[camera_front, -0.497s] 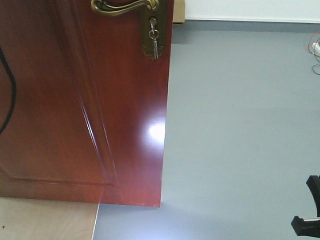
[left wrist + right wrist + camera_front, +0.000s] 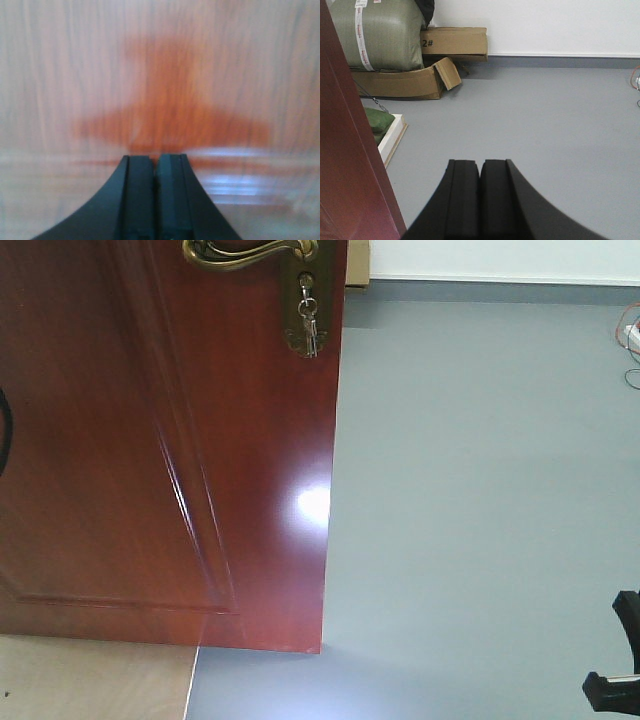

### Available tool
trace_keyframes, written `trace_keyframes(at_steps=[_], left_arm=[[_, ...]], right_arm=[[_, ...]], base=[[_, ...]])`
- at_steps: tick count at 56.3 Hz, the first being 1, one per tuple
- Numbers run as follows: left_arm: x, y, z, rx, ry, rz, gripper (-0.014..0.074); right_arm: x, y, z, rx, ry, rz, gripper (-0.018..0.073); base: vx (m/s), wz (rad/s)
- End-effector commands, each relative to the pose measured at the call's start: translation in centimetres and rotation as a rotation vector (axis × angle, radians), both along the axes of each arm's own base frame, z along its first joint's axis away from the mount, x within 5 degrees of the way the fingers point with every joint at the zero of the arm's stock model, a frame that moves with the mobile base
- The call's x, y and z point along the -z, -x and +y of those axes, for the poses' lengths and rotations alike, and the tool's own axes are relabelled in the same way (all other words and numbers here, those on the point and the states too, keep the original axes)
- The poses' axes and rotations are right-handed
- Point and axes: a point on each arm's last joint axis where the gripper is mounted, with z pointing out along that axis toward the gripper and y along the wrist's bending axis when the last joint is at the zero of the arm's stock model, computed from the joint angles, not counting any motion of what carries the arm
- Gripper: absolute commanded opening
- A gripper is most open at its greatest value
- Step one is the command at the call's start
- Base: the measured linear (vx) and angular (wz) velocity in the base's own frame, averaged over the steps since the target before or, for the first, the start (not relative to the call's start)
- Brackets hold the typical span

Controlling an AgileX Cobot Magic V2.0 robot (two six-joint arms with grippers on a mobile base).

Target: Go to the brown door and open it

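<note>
- Since the earlier frame, the black cable at the left edge of the front view has drawn mostly out of sight, and the keys hang at a slightly different angle; the door otherwise sits as it did.
- Largest thing: the brown door fills the left half of the front view, glossy and panelled, its free edge running top to bottom near the middle, with grey floor to its right.
- Behind the open side, the right wrist view shows cardboard boxes and a green sack against the far wall.
- At the door's upper right, the brass handle lies level, its lever pointing left from the backplate by the free edge.
- Left tool: jaws together, empty, facing the wood panel straight ahead and very close; contact cannot be confirmed.
- Right tool: jaws together, empty, pointing past the door's edge, which lies to its left.
- My judgement: the left arm is nearer the panel, so a push would fall to it.
</note>
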Motion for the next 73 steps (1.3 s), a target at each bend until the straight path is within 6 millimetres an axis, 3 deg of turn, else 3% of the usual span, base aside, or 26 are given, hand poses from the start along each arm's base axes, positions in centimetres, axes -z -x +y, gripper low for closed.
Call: trace_keyframes(at_steps=[1,13,24,40,55,63,73], left_arm=[[-2.5,1.3,0.0,-0.005,0.002,-0.090,0.0012],[-2.8,3.7,-0.1,0.019,-0.007,-0.064,0.0012],[-1.1,7.8,0.2,0.020,0.006,-0.044,0.0012],[5.0,15.6,0.9,0.016,-0.001,0.001,0.0012],[12.6,24.1,1.6,0.007,0.004,-0.074,0.0012],[17.3,26.5,2.0,-0.022,0.005,-0.102,0.0012],[21.6,27.3,2.3,-0.066,0.004,-0.098,0.0012]], right_arm=[[-0.5,-0.2,-0.1,0.004,0.007,-0.077,0.0000],[-0.5,-0.2,-0.1,0.004,0.007,-0.077,0.0000],[-0.5,-0.2,-0.1,0.004,0.007,-0.077,0.0000],[-0.5,-0.2,-0.1,0.004,0.007,-0.077,0.0000],[-0.5,-0.2,-0.1,0.004,0.007,-0.077,0.0000],[-0.5,-0.2,-0.1,0.004,0.007,-0.077,0.0000],[-0.5,-0.2,-0.1,0.004,0.007,-0.077,0.0000]], base=[[0.00,0.00],[0.00,0.00],[0.00,0.00],[0.00,0.00],[0.00,0.00],[0.00,0.00],[0.00,0.00]])
